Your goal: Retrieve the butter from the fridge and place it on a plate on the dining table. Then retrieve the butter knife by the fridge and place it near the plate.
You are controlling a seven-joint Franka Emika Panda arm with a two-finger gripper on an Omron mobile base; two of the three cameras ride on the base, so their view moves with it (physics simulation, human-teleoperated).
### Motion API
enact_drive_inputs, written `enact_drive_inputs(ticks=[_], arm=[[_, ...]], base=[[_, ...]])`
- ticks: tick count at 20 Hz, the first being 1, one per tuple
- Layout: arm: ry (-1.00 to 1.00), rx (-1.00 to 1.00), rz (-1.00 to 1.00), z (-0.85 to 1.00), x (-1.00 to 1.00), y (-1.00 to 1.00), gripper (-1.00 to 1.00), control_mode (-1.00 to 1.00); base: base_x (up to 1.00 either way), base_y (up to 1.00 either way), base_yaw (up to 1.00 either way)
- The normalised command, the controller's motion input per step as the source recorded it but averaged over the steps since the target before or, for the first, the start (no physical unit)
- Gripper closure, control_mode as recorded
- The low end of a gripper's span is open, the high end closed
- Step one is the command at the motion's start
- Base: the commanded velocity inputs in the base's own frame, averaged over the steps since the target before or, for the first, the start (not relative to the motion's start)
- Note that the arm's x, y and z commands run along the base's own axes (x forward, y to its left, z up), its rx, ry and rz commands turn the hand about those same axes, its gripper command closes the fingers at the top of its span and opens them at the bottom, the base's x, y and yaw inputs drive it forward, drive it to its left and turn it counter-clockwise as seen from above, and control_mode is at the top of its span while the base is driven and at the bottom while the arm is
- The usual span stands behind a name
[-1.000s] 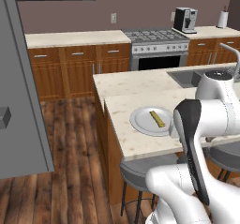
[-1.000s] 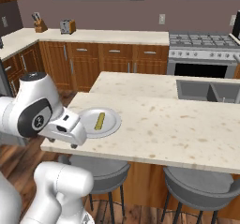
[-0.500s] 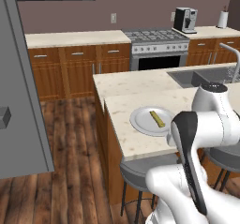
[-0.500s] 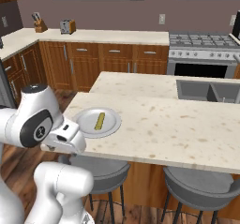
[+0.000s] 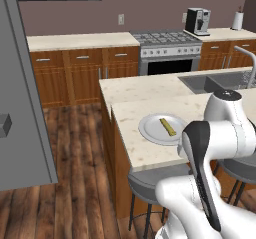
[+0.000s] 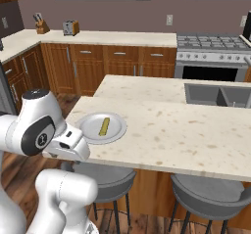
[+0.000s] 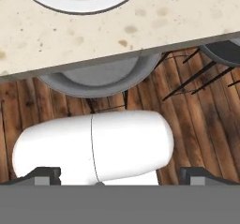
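Small yellow-olive butter stick (image 5: pixel 168 127) lay inside the round light grey-white plate (image 5: pixel 150 133), off-centre toward one side, angled. Plate sat on the beige speckled stone-topped dining table (image 5: pixel 145 93), close to the table's near edge and left corner in the left base view. In the right base view the same butter (image 6: pixel 104 126) was on the plate (image 6: pixel 88 131), with the white arm's hand just beside the plate's near rim, over the table (image 6: pixel 176 130) edge.

Two-finger gripper (image 7: pixel 119 174) was spread wide, its dark tips far apart at the bottom corners of the hand view, nothing between them. Hand view looked down at the plate rim (image 7: pixel 70 5), table edge (image 7: pixel 187 26), round grey stool seat (image 7: pixel 98 80) beneath it, and dark wood plank floor (image 7: pixel 206 120).

Tall flat grey fridge (image 5: pixel 20 103) panel stood at far left of the left base view, well apart from the table. Grey sink basin (image 5: pixel 220 80) was set into the far table top. Stainless stove (image 5: pixel 165 50) stood against the back wall between wooden cabinets (image 5: pixel 75 73).
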Motion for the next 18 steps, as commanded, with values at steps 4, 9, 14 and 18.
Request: enact_drive_inputs(ticks=[4, 9, 14, 18], arm=[[0.00, 0.00, -0.04, -0.07, -0.36, -0.23, -1.00, -1.00], [0.00, 0.00, 0.00, 0.00, 0.00, 0.00, -1.00, 1.00], [0.00, 0.00, 0.00, 0.00, 0.00, 0.00, -1.00, 1.00], [0.00, 0.00, 0.00, 0.00, 0.00, 0.00, -1.00, 1.00]], base=[[0.00, 0.00, 0.00], [-0.58, -0.73, -0.07], [-0.06, -1.00, 0.00], [0.00, -1.00, 0.00]])
